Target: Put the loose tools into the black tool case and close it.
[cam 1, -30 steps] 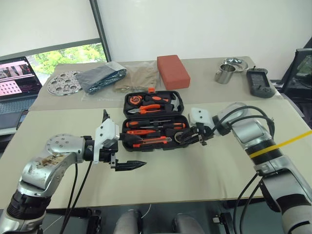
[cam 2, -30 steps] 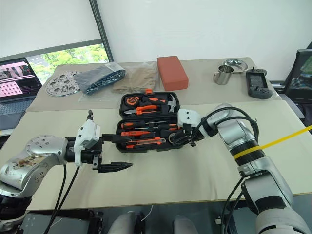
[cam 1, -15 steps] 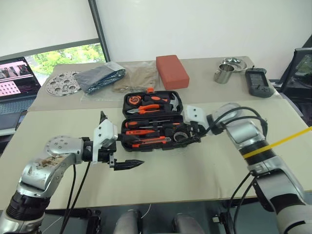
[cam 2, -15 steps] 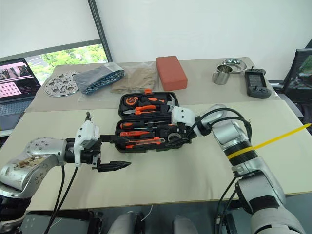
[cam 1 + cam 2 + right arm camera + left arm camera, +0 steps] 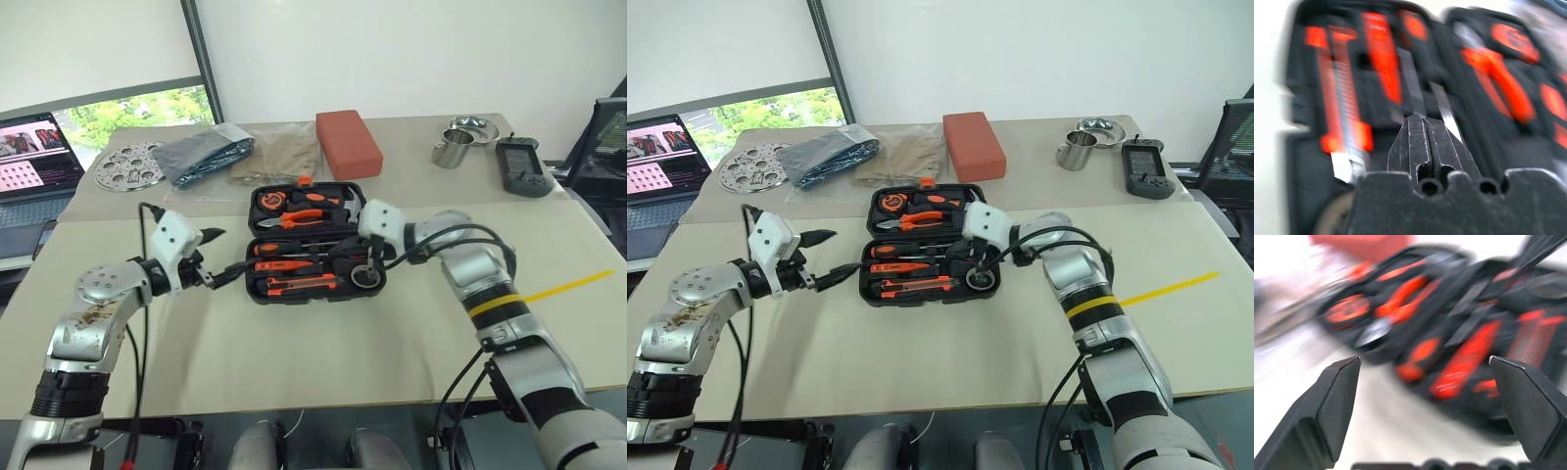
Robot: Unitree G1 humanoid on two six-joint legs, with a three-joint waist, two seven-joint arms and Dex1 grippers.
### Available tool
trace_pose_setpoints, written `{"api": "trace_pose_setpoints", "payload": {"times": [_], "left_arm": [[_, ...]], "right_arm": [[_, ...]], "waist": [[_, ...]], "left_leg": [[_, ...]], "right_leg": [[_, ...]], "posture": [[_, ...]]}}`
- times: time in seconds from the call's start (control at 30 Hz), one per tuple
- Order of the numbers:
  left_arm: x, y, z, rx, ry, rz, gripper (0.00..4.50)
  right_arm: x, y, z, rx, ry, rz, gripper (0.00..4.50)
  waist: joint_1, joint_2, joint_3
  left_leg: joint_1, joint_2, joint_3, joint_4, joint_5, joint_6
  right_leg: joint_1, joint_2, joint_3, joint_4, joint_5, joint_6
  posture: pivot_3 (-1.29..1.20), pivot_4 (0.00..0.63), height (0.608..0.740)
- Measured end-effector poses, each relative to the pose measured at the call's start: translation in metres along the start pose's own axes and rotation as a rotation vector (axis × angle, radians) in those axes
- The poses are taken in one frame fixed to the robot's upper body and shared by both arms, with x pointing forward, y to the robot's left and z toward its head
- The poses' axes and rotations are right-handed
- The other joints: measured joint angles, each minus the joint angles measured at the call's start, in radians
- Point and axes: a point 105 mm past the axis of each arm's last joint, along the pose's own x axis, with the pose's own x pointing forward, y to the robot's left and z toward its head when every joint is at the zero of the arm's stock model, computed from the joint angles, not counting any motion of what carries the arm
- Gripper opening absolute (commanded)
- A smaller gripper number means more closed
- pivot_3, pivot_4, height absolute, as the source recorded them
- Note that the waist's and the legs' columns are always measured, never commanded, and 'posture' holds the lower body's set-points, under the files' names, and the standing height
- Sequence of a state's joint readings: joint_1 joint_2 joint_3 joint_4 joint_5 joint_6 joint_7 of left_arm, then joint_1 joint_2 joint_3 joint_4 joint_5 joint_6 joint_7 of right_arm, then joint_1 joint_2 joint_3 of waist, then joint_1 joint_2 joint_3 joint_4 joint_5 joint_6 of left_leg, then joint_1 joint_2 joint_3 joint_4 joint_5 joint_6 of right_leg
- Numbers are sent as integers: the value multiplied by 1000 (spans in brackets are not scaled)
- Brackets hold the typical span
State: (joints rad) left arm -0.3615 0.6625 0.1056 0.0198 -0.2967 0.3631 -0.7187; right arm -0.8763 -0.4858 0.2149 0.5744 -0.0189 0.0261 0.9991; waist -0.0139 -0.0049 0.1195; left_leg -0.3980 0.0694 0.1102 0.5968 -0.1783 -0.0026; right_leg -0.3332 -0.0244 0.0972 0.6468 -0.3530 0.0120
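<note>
Beige worktop [image 5: 323, 372] carries everything: left hand [image 5: 214, 257] hovers with fingers spread wide, empty, just beside the black tool case [image 5: 312, 240], which lies open at the centre with tools in its recesses; right hand [image 5: 345, 253] is clenched empty over its near half

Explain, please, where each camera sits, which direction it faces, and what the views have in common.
Left eye view: on the head, looking forward and down at the table; both arms show, the left gripper open beside the black tool case.
Right eye view: beside it, same scene; the right gripper is over the case.
Left wrist view: on the left wrist, looking between spread fingers at the open case.
Right wrist view: on the right wrist, looking along shut fingers over the screwdriver shafts.
All four share the case.
</note>
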Motion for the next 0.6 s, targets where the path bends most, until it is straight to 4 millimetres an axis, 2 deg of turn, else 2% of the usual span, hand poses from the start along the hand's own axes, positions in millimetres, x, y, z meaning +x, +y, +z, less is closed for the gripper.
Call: {"api": "trace_pose_setpoints", "payload": {"times": [0.03,0.07,0.13,0.17,0.27,0.33,0.47,0.6], "left_arm": [[7,16,-3,-46,-4,103,4500],[8,26,-6,-73,1,167,4500],[13,42,-17,-106,42,266,4500],[17,45,-23,-112,63,291,4500],[34,46,-43,-136,125,330,4500],[47,48,-56,-168,162,379,4500],[56,50,-71,-178,206,416,4500],[72,31,-68,-147,165,326,4500]], "right_arm": [[-10,-23,-11,64,18,-138,17],[-18,-37,-15,93,26,-217,17],[-34,-58,-32,167,58,-365,17],[-37,-61,-42,202,77,-403,17],[-29,-50,-69,286,133,-422,17],[-13,-33,-82,335,152,-390,17],[1,-21,-84,371,132,-359,17],[16,-5,-76,416,79,-265,17]], "waist": [[3,0,0],[4,-1,1],[0,-1,0],[-1,-2,0],[-7,-2,0],[-19,-2,1],[-31,-2,1],[-25,-2,0]], "left_leg": [[0,0,-1,0,0,-1],[0,0,-1,0,1,-1],[1,-1,0,0,0,-1],[1,0,1,-1,1,-1],[2,-1,4,-3,6,-9],[1,0,4,-4,8,-12],[1,0,4,-4,9,-14],[3,-1,7,-4,9,-15]], "right_leg": [[1,0,-1,0,0,0],[0,0,-1,0,0,0],[1,-1,0,0,0,0],[1,-1,0,-1,0,0],[0,0,0,-1,0,0],[-2,1,0,-1,0,0],[-2,1,0,1,0,0],[0,1,-2,1,0,0]], "posture": [[0,150,740],[0,150,740],[0,150,740],[0,150,740],[0,150,740],[0,150,740],[0,150,740],[0,150,740]]}}
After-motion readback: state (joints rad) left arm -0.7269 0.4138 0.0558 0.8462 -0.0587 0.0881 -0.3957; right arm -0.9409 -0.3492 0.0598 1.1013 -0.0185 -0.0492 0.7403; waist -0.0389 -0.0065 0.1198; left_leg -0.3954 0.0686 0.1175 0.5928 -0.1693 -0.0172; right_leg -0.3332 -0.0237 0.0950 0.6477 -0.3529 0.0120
